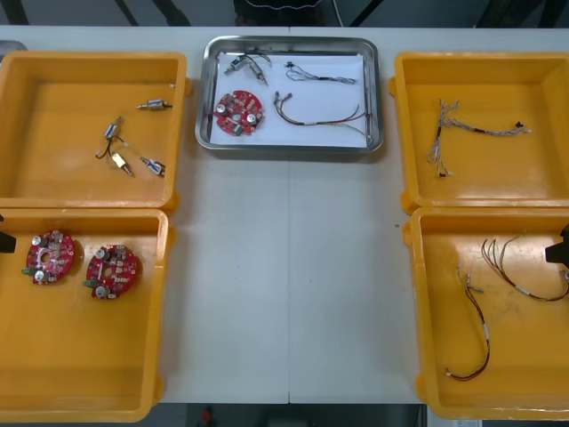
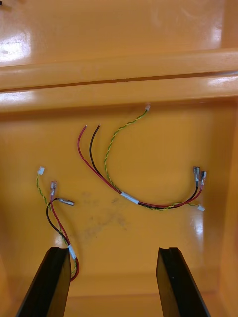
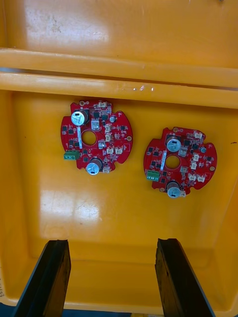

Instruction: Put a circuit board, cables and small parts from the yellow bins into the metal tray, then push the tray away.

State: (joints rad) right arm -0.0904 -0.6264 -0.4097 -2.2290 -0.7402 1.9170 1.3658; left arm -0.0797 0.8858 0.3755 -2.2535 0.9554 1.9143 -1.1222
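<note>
The metal tray [image 1: 290, 148] stands at the table's far middle, white inside. In it lie a round red circuit board [image 1: 238, 113], small metal parts [image 1: 246, 64] and two thin cables [image 1: 321, 74] [image 1: 320, 117]. My left gripper [image 3: 111, 242] hangs open over the near left yellow bin [image 3: 119, 218], short of two red circuit boards [image 3: 96, 137] [image 3: 179, 162]; nothing is between its fingers. My right gripper [image 2: 111, 250] is open over the near right yellow bin [image 2: 148, 233], above red, black and yellow cables [image 2: 124, 195] [image 2: 59, 223]. Both show as black tips at the front view's edges [image 1: 4, 238] [image 1: 558, 249].
The far left bin [image 1: 53, 169] holds several small metal parts [image 1: 133, 151]. A twisted blue and white cable [image 1: 462, 124] lies in the far right bin [image 1: 507, 178]. Bare table [image 1: 289, 285] runs between the bins, in front of the tray.
</note>
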